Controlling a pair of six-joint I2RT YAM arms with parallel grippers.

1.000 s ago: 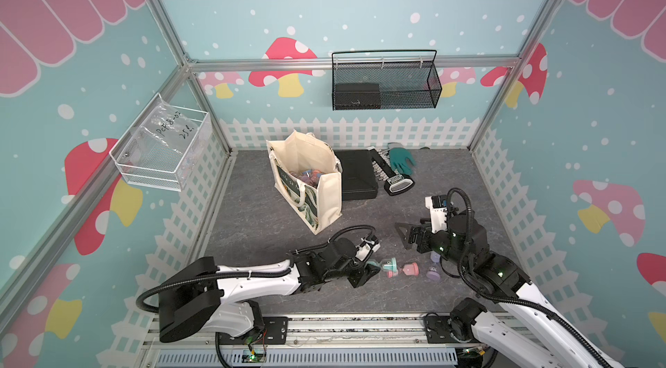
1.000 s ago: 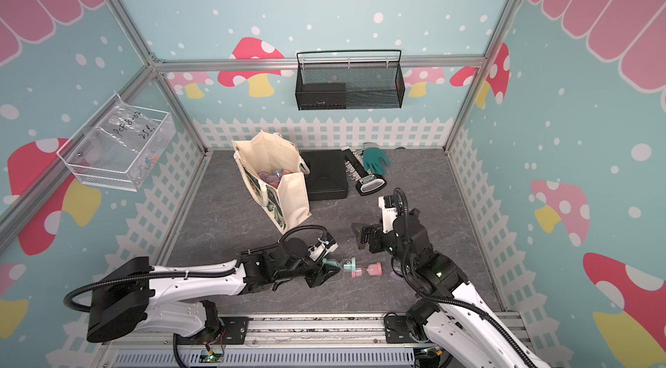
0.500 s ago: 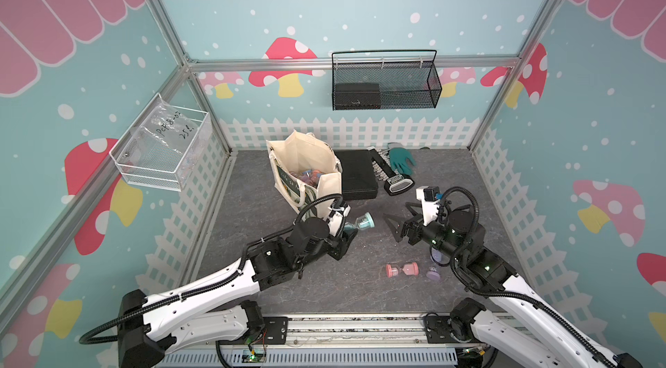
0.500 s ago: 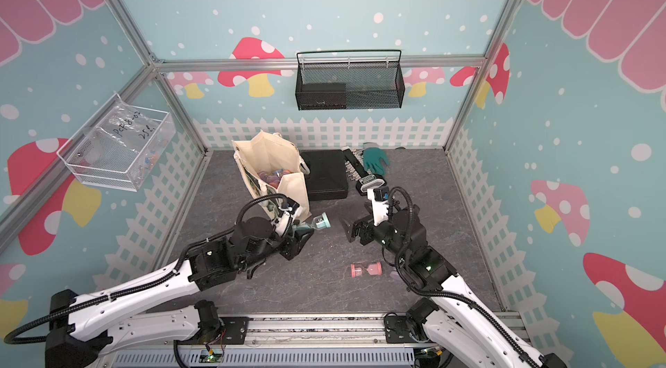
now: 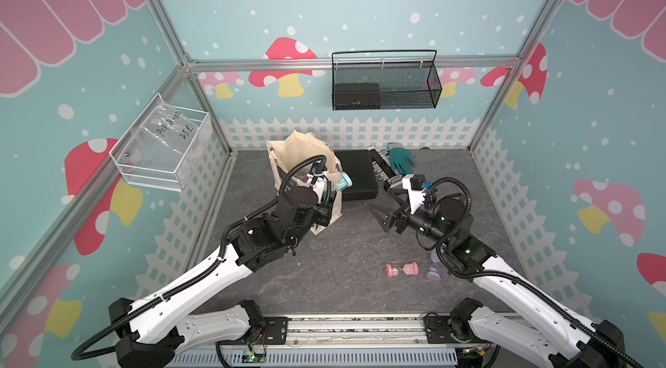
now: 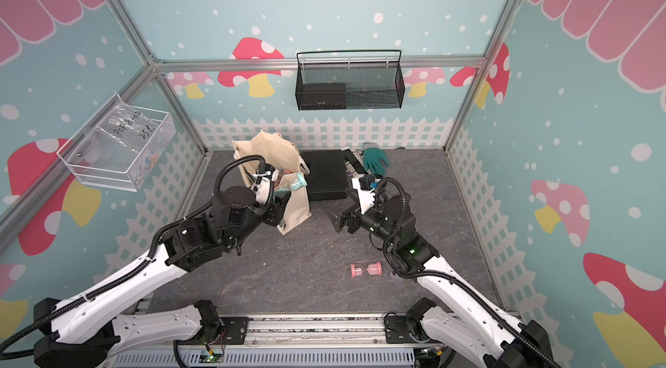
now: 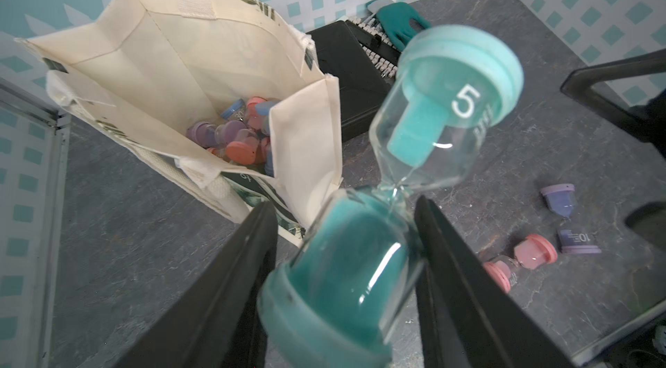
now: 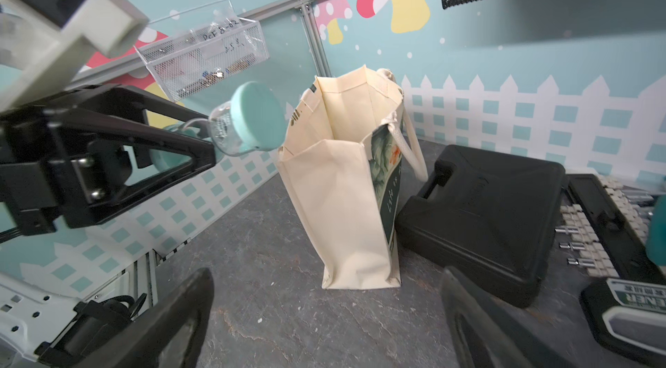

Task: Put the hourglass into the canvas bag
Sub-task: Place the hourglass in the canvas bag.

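Left gripper (image 7: 344, 211) is clamped on the teal hourglass (image 7: 360, 258), jaws on the sand-filled bulb. The "5" cap sticks out past the fingertips.

The canvas bag (image 5: 299, 153) stands upright near the back edge of the bench (image 5: 324, 269), left of centre, mouth open. The black case (image 5: 356, 175) sits just beside it on the right.

Key relation: the hourglass is in the air at about rim height. Its long axis runs roughly level, away from the gripper and toward the case, not down into the bag. In the right wrist view the free cap sits just outside the rim at the bag's near corner, so it doesn't look to be over the opening yet. From the gripper, the mouth lies toward the bench's back-left corner.

My read: shift that way and tip the free end down before letting go. Dropping from here risks clipping the rim or landing between bag and case.

Right gripper (image 5: 387, 206) has its jaws wide apart and empty, high over the bench in front of the case, well clear of the bag. Left arm is the nearer one and has the job.

A pink hourglass (image 5: 402, 270) lies on its side toward the front-right of the bench.
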